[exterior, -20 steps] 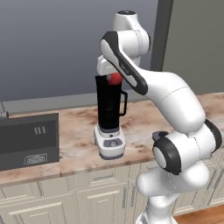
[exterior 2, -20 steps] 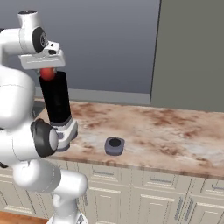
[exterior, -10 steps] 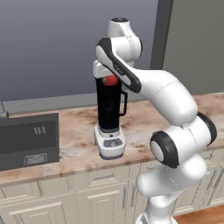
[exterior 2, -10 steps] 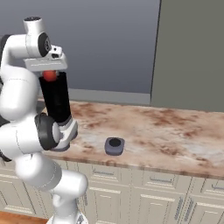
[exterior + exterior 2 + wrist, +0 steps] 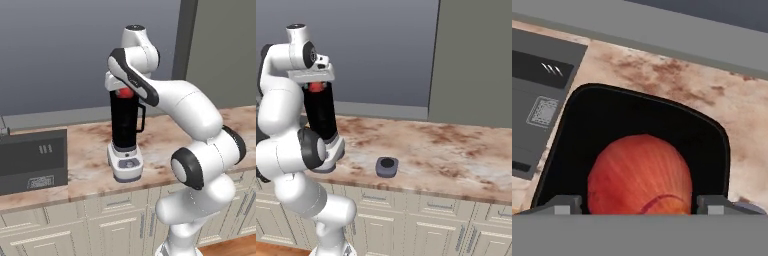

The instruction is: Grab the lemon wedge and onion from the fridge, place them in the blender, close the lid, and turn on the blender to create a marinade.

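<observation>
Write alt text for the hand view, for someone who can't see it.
A red onion sits between the gripper fingers, directly over the open black blender jug. Behind lie a marbled counter and, at left, a dark grey appliance.

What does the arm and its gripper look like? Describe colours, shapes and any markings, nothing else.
The arm is glossy white, built of thick rounded segments with dark grey to black bands at the joints and a dark cap on its topmost joint. No cables show, but there are small, faint markings on the upper dark bands. The gripper has a flat pale grey hand block and two small, dark grey, squared finger tips.
</observation>
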Available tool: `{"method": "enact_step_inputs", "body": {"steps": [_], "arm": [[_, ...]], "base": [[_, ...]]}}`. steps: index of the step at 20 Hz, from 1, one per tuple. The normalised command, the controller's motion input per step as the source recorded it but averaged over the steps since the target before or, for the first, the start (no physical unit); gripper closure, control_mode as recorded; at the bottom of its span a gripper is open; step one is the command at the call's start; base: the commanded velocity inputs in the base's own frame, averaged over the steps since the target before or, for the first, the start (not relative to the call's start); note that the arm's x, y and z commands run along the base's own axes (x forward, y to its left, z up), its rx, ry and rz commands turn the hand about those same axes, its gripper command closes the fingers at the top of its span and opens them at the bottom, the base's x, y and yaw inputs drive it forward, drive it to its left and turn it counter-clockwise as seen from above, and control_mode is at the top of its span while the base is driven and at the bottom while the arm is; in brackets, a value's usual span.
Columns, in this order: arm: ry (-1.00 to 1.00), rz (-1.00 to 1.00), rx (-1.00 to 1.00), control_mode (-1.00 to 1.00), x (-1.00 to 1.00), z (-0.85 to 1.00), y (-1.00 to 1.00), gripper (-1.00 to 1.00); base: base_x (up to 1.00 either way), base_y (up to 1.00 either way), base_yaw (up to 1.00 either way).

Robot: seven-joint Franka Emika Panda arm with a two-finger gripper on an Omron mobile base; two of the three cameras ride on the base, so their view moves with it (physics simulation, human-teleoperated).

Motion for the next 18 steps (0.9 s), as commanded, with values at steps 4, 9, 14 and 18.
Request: {"method": "enact_step_inputs", "body": {"steps": [4, 9, 14, 18], "arm": [[-0.12, 0.00, 0.04, -1.00, -0.07, 0.42, 0.00, -1.00], [-0.21, 0.00, 0.06, -1.00, -0.48, 0.34, -0.09, -1.00], [-0.12, -0.01, 0.01, -1.00, -1.00, -0.22, -0.87, -1.00], [-0.11, -0.02, 0.00, -1.00, -1.00, -0.41, -0.95, -1.00]], "base": [[0.00, 0.00, 0.00], [0.00, 0.00, 0.00], [0.00, 0.00, 0.00], [0.00, 0.00, 0.00]]}}
